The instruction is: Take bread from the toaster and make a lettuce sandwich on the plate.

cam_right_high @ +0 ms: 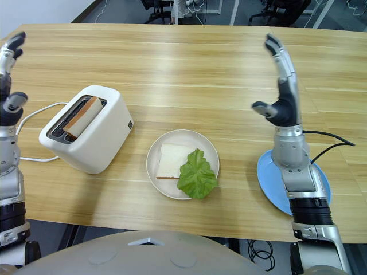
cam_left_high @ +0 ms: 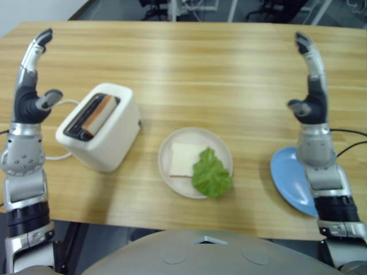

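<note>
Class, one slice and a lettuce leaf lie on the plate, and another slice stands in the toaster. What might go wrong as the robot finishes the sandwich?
1. The bread slice sticks up out of the slot of the toaster; the left robot hand may tip or drag the toaster while pulling it out.
2. The lettuce lies half off the lower slice, reaching the rim of the plate; pressing a top slice on could push it off.

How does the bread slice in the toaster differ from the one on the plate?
The toaster slice stands on edge in the toaster slot; the plate slice lies flat on the cream plate. Lettuce overlaps the plate slice; nothing covers the toaster slice. Both are bread slices.
</note>
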Controlling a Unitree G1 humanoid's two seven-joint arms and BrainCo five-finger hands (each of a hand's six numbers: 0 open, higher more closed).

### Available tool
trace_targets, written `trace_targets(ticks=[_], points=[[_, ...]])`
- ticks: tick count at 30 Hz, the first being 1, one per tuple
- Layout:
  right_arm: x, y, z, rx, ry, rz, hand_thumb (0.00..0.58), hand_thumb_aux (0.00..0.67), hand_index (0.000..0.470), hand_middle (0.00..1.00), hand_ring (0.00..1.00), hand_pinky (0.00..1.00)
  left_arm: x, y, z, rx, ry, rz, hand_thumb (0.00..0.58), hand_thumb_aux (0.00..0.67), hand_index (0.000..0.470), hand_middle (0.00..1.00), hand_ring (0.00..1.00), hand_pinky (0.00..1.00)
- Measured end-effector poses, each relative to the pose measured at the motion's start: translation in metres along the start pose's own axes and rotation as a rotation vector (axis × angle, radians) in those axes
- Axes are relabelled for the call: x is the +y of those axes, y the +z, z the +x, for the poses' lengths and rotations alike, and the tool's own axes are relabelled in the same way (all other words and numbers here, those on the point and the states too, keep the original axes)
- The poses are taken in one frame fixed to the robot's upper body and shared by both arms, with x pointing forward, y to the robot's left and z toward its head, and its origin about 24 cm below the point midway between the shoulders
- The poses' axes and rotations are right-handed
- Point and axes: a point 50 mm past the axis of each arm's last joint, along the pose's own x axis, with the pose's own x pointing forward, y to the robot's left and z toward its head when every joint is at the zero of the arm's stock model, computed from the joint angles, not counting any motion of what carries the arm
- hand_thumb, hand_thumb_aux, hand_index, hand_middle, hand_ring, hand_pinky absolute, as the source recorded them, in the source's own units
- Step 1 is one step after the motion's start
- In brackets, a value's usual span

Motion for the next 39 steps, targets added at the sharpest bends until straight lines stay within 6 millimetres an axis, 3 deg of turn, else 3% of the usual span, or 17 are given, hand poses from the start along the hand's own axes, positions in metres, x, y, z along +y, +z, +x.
trace_targets(ticks=[6,13,23,32,33,34,35,36,37,39], points=[[-0.013,0.029,0.008,-0.171,-0.127,0.246,0.0,0.0,0.0,0.0,0.0,0.0,-0.023,-0.025,-0.021,0.132,-0.254,0.07,0.0,0.0,0.0,0.0,0.0,0.0],[-0.014,0.034,0.011,-0.218,-0.124,0.266,0.0,0.0,0.0,0.0,0.0,0.0,-0.033,-0.052,-0.044,0.285,-0.505,0.233,0.0,0.0,0.0,0.0,0.0,0.0],[-0.006,0.041,0.01,-0.269,-0.057,0.217,0.0,0.0,0.0,0.0,0.0,0.0,-0.023,-0.064,-0.045,0.388,-0.547,0.425,0.0,0.0,0.0,0.0,0.0,0.0],[0.0,0.045,0.009,-0.287,-0.022,0.168,0.0,0.0,0.0,0.0,0.0,0.0,-0.029,-0.056,-0.039,0.378,-0.576,0.475,0.0,0.0,0.0,0.0,0.0,0.0],[0.001,0.045,0.008,-0.285,-0.021,0.159,0.0,0.0,0.0,0.0,0.0,0.0,-0.03,-0.055,-0.038,0.376,-0.58,0.476,0.058,0.034,0.023,0.0,0.0,0.0],[0.001,0.045,0.008,-0.282,-0.017,0.15,0.0,0.0,0.0,0.0,0.0,0.0,-0.032,-0.054,-0.038,0.373,-0.586,0.475,0.212,0.137,0.094,0.0,0.0,0.0],[0.001,0.045,0.007,-0.28,-0.017,0.144,0.0,0.0,0.0,0.0,0.0,0.0,-0.033,-0.053,-0.037,0.368,-0.594,0.472,0.212,0.137,0.094,0.0,0.0,0.0],[0.0,0.045,0.007,-0.276,-0.017,0.137,0.0,0.0,0.0,0.0,0.0,0.0,-0.035,-0.053,-0.037,0.366,-0.602,0.469,0.466,0.373,0.256,0.0,0.0,0.0],[0.0,0.044,0.005,-0.271,-0.016,0.125,0.0,0.0,0.0,0.0,0.0,0.0,-0.036,-0.052,-0.036,0.361,-0.61,0.465,0.58,0.67,0.46,0.0,0.0,0.0],[0.001,0.044,0.004,-0.264,-0.009,0.112,0.0,0.0,0.0,0.0,0.0,0.0,-0.041,-0.049,-0.032,0.334,-0.624,0.452,0.58,0.67,0.46,0.0,0.0,0.0]])
